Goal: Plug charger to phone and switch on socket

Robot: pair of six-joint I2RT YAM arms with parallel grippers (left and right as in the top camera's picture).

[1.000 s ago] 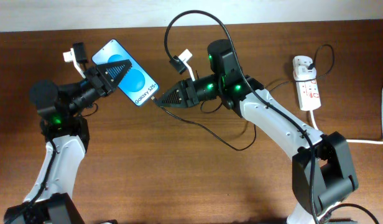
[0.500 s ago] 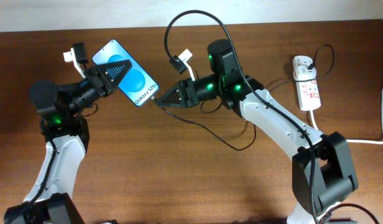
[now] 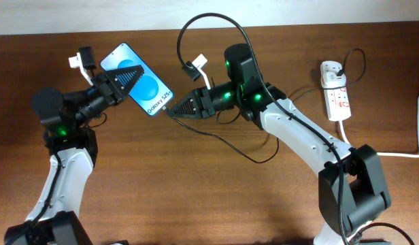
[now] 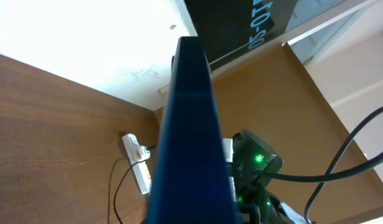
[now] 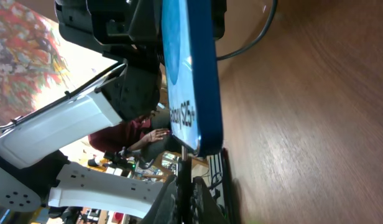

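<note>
Bare brown worktop (image 3: 196, 204) is seen along the near side, between the two arm bases. More bare wood lies left of the left arm. Loose loops of black cable are spread on the wood under the right forearm.

The phone (image 3: 147, 87) is held off the worktop, tilted, screen up, with the "Galaxy S25" strip at its lower right end. The left tool (image 3: 124, 76) is closed on the phone, one finger lying across the blue screen. In the left wrist view the phone (image 4: 188, 124) is seen edge-on, filling the centre.

The right tool (image 3: 175, 110) is pinched narrow on the plug end of the charger (image 3: 216, 19). In the right wrist view the plug tip (image 5: 183, 163) is at the lower end of the phone (image 5: 188, 74). Whether it is seated cannot be told. The cable arcs up and over the right arm.

The socket (image 3: 337, 95) lies well apart at the far right, flat on the wood, with a white adapter (image 3: 331, 69) plugged at its far end. A thick white cord (image 3: 400, 154) runs off right. A pale wall (image 3: 60, 13) borders the far edge.
</note>
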